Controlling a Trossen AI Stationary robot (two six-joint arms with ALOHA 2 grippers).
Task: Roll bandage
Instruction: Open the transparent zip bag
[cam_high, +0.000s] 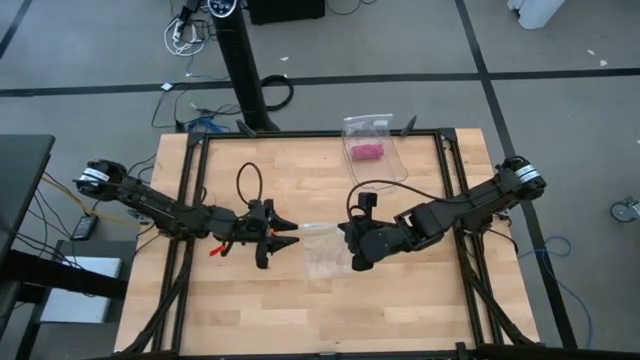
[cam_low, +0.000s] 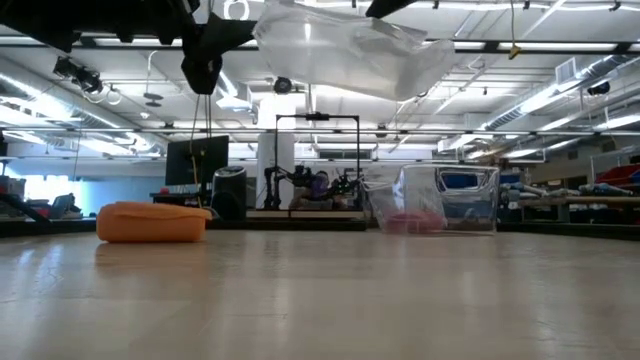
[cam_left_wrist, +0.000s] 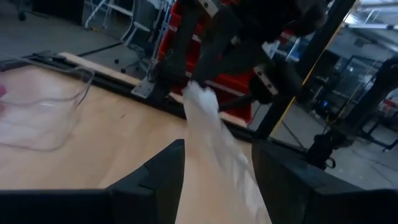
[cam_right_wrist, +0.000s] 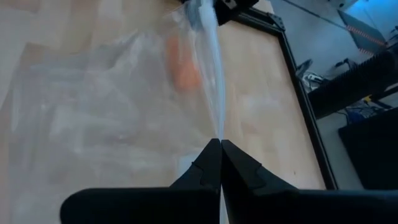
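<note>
No readable text, label, brand, number or sign anywhere in the four views.
</note>
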